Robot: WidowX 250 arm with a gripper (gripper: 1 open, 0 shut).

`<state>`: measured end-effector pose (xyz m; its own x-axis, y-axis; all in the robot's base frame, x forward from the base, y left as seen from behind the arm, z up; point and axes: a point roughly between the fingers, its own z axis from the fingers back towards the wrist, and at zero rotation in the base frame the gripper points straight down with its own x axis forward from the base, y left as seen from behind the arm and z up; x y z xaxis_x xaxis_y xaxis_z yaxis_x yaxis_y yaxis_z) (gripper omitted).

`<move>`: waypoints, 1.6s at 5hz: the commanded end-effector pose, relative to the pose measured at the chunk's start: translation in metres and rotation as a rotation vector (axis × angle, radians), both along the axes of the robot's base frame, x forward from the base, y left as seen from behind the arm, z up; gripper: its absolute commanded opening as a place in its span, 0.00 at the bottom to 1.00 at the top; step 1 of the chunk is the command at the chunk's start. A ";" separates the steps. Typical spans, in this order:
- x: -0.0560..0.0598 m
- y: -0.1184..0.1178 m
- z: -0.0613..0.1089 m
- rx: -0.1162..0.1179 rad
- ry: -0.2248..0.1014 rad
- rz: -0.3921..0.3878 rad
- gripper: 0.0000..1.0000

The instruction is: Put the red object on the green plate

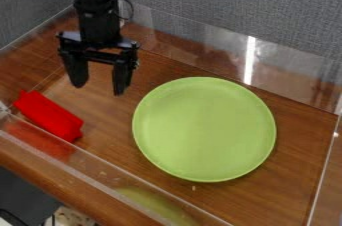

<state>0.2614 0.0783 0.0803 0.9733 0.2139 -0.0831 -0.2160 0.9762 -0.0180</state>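
Red object (48, 114) sits at the left side of the wooden table (107, 100), close to the clear front wall, lying flat and angled. Nothing touches it. Green plate (205, 128) is well to its right, centre of the table, bare.

Gripper (99, 73) hangs above the wood behind the block, pointing straight down, jaws spread wide, holding nothing. It is between block and plate in line, nearer the block, but not over it yet.

Progress: I'd call it early approach. Grasp not done, lift not done, placement not done. Left to do: get over the block, drop, close, carry right, release on the plate.

Surroundings: clear acrylic walls (241, 45) ring the table, grey fabric backdrop behind, a small white wire frame (88, 17) in the back-left corner.
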 end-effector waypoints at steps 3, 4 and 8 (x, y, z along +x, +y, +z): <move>0.002 -0.004 -0.002 0.027 0.029 0.052 1.00; 0.001 0.010 -0.002 0.034 0.030 0.097 1.00; -0.015 0.073 -0.004 -0.007 -0.012 0.641 1.00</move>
